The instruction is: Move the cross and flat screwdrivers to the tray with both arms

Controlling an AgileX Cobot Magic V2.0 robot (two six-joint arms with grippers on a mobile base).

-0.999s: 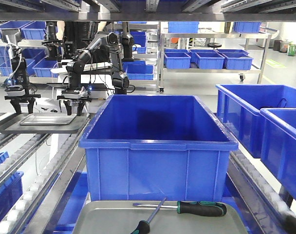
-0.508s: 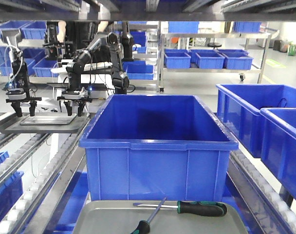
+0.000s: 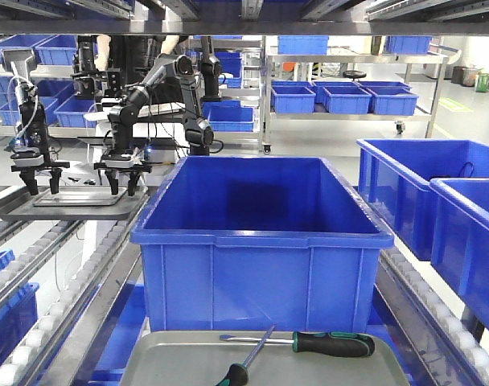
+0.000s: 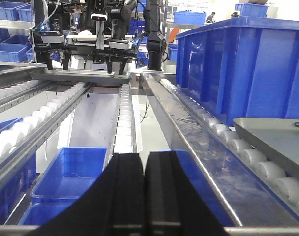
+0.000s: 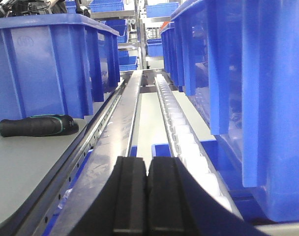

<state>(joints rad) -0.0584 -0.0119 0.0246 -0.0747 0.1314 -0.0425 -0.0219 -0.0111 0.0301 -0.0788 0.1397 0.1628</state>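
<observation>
Both screwdrivers are seen lying on the flat grey metal tray in front of the big blue plastic bin.

A bump could be given to the tray if an arm is swung low, since both wrists sit beside it.

The green-and-black-handled screwdriver lies left to right, tip pointing left. The second thin screwdriver is crossed over it on a slant (tip up and right).

The left tool and right tool are pressed closed, with nothing held.

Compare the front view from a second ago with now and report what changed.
On the near side nothing visibly changed: both screwdrivers lie on the gray tray, crossed, in front of the big blue bin. The left gripper and right gripper are shut and empty. Only the distant robot's arms over the far tray shifted slightly, the left-hand one lowering a little.
</observation>
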